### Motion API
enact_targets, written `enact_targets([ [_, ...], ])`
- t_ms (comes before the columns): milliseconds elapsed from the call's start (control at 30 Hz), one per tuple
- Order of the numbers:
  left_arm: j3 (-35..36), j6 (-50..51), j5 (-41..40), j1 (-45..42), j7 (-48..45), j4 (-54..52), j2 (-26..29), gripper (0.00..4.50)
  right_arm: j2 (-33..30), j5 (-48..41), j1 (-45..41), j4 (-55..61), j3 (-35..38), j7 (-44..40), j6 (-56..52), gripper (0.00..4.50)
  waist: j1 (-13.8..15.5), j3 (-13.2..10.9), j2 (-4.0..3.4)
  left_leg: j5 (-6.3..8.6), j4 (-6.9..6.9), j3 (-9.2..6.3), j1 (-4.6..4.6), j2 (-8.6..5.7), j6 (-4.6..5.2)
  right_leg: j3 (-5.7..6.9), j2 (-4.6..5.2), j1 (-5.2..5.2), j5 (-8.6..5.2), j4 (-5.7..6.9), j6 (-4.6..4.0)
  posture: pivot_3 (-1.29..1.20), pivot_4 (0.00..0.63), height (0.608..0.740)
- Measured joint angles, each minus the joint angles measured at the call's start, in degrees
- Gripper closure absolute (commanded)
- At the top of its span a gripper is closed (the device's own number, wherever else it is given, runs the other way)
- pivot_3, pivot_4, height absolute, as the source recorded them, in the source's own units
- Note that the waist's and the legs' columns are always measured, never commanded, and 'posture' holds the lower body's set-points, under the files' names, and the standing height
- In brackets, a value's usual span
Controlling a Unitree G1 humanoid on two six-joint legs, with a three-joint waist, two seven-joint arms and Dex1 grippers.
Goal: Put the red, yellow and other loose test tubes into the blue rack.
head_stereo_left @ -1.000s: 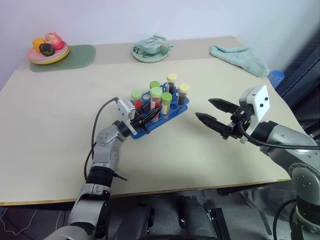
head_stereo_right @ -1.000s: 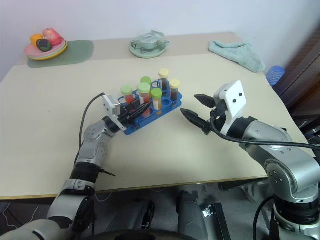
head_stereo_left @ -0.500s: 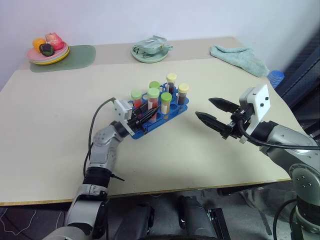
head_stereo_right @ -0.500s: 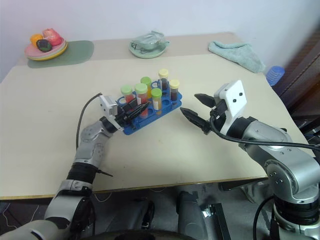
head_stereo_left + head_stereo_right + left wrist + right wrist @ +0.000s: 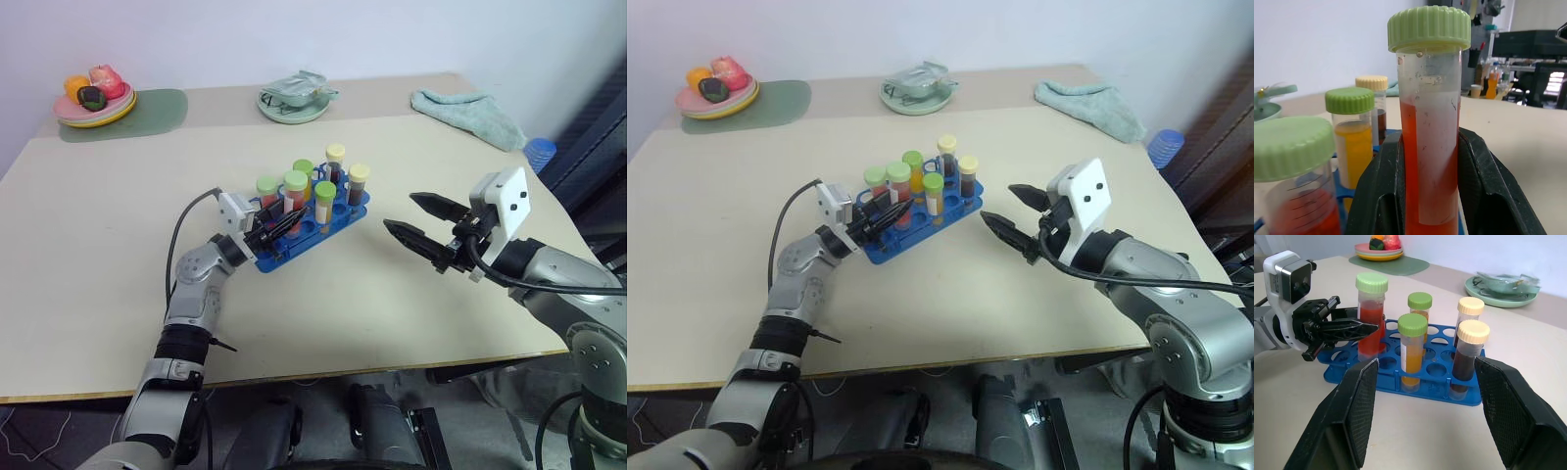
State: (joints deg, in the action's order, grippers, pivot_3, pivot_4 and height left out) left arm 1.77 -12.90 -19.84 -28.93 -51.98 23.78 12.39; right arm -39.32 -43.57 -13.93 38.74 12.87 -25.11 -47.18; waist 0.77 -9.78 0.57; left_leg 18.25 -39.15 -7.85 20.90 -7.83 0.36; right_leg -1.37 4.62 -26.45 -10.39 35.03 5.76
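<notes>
While still clamping the red tube (image 5: 1429, 161) between both fingers (image 5: 1376, 196), nudged the left gripper (image 5: 286, 219) a touch leftward versus a second ago; swung the elbow out as well. Carried the tube and its green cap along.

Looks not yet seated, held upright over a hole at the gripper-side end of the blue rack (image 5: 1430, 392). Not bottomed out.

Just beside the held tube, nearer the wrist: second red tube (image 5: 267, 194), green cap. Past the fingertips: yellow-orange tube (image 5: 1411, 352), then dark brown tubes (image 5: 1469, 357) with pale caps at the rack's far end.

Right gripper (image 5: 399, 211): unchanged, jaws apart, nothing between them, aimed at the rack's far end, clear of it.

All other tubes in view standing in the rack. Reads as last insertion not yet done.

Next, probably: lower the tube in, spread left fingers, back off straight along the approach line.

Risk: sideways drift while clamped may take the tube off the hole. Could drag tube or rack on retreat if opened late.
</notes>
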Motion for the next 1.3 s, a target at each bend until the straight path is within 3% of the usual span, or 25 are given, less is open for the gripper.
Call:
enact_targets([
  [1033,-0.9,-2.2,-0.7,1.1,-3.5,0.4,0.1,3.69,0.4,0.2,1.7,0.7,-0.2,1.5,0.8,1.35,0.0,0.1,0.0,0.02,0.02,0.0,-0.09,0.0,0.03,0.0,0.0,0.08,0.0,-0.03,0.01,0.0,0.15,0.74],
  [1300,-1.0,-5.2,0.0,0.6,-3.1,3.1,0.5,3.69,0.4,0.1,1.7,1.1,-0.2,1.8,0.9,1.35,0.0,0.2,-0.01,0.2,0.13,0.02,-0.54,0.07,0.32,-0.02,-0.06,0.54,-0.02,-0.12,0.02,0.0,0.15,0.74],
])
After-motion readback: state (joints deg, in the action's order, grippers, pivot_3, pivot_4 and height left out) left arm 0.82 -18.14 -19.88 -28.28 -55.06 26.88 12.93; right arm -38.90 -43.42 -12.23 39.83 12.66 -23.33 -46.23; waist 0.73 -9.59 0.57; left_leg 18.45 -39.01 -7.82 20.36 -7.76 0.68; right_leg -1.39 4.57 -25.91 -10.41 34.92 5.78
